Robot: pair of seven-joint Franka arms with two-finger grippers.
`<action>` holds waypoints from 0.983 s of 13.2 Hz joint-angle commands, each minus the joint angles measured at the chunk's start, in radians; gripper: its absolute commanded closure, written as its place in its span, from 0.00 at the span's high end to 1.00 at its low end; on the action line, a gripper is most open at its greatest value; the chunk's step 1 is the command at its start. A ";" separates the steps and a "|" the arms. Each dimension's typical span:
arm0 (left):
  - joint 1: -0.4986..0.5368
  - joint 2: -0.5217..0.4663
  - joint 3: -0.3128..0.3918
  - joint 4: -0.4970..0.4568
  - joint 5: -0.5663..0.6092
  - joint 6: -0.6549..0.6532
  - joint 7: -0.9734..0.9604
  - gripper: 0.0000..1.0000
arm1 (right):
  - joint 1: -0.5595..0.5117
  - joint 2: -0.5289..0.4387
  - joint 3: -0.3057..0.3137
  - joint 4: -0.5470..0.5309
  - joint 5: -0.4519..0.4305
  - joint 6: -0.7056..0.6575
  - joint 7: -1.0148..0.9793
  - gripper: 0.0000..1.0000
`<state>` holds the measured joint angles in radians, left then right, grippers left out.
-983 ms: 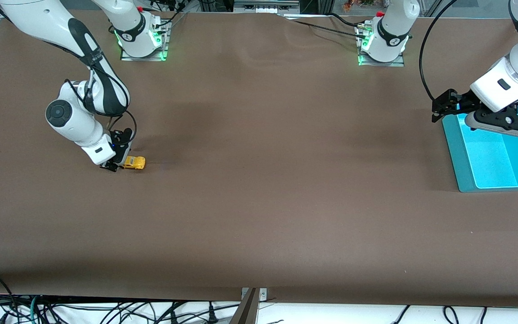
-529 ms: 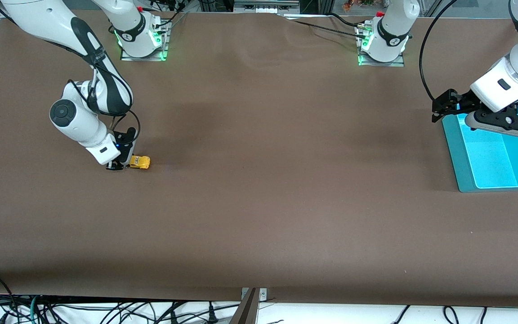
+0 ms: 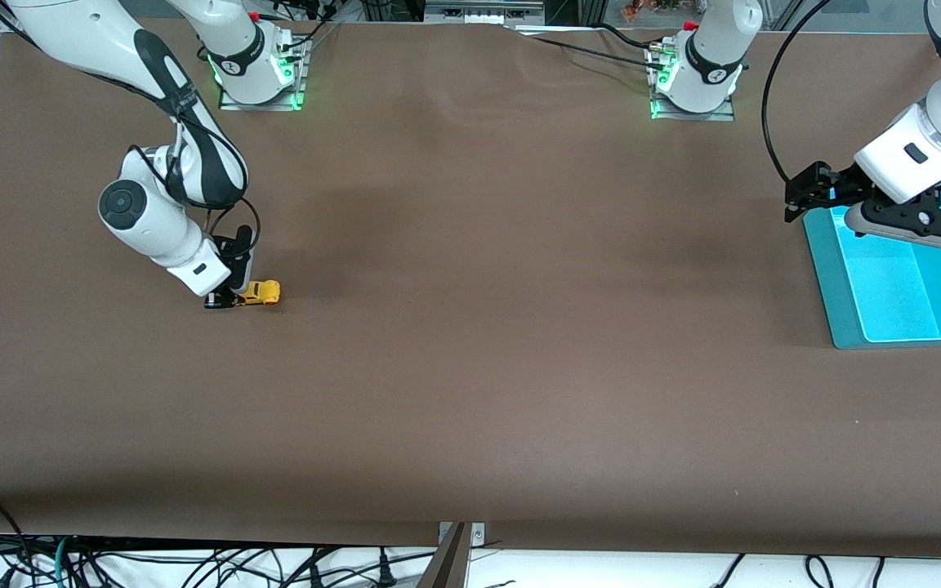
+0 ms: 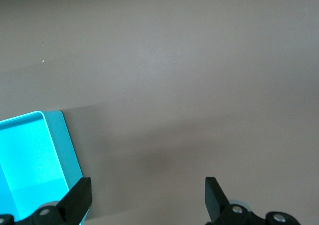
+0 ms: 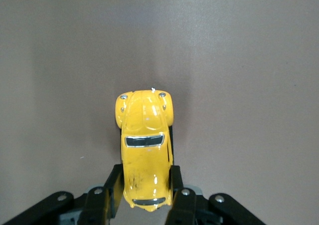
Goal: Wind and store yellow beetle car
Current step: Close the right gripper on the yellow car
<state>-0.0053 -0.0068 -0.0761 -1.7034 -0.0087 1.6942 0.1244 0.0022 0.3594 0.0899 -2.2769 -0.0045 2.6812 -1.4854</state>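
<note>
The yellow beetle car [image 3: 262, 291] stands on the brown table toward the right arm's end, wheels down. My right gripper [image 3: 229, 298] is shut on its rear half. In the right wrist view both black fingers [image 5: 113, 187] press the sides of the yellow beetle car [image 5: 144, 145], whose rounded hood points away from the wrist. My left gripper [image 3: 797, 198] hangs open above the table beside the turquoise bin [image 3: 838, 294], and its fingertips [image 4: 79, 197] stand wide apart with nothing between them.
The turquoise bin [image 4: 35, 160] sits at the left arm's end of the table, with the left wrist hovering over its edge. Both arm bases [image 3: 254, 69] stand along the table's back edge. Cables hang below the table's front edge.
The right arm has slid the car a little toward the left arm's end of the table, its fingers closing on the car's sides. The left arm has not moved.
</note>
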 commanded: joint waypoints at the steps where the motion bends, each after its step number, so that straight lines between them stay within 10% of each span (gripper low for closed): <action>1: -0.002 0.001 0.004 0.013 -0.005 -0.016 -0.009 1.00 | -0.014 0.001 0.008 0.007 0.014 0.000 -0.032 0.11; 13: -0.004 0.001 0.004 0.014 -0.005 -0.014 -0.009 1.00 | -0.186 0.065 0.011 0.027 0.014 0.016 -0.222 0.11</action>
<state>-0.0052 -0.0068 -0.0762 -1.7034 -0.0087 1.6942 0.1243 -0.1293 0.3684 0.0894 -2.2704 -0.0024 2.6821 -1.6367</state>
